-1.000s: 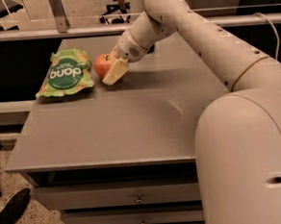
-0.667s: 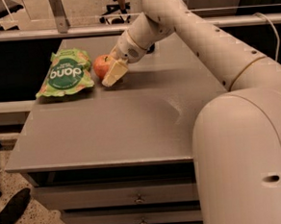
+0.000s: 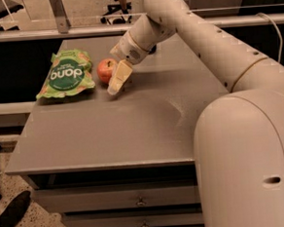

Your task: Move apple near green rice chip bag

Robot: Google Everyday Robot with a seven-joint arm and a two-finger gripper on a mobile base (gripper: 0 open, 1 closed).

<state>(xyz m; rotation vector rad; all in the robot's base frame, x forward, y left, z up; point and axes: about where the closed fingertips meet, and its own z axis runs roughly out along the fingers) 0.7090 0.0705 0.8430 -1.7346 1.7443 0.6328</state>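
The red-orange apple sits on the grey table at the back left, just right of the green rice chip bag. The bag lies flat with its dark green circle and white letters facing up. A narrow gap separates apple and bag. My gripper reaches down from the white arm and is right at the apple's right side, its cream tip low over the table top. It covers part of the apple's right edge.
The table has drawers in its front. A rail and a dark gap run behind and left of the table. The arm's large white base fills the right foreground. A dark shoe is on the floor at lower left.
The apple and the bag stay where they were. The gripper stays at the apple's right side with only a slight shift.
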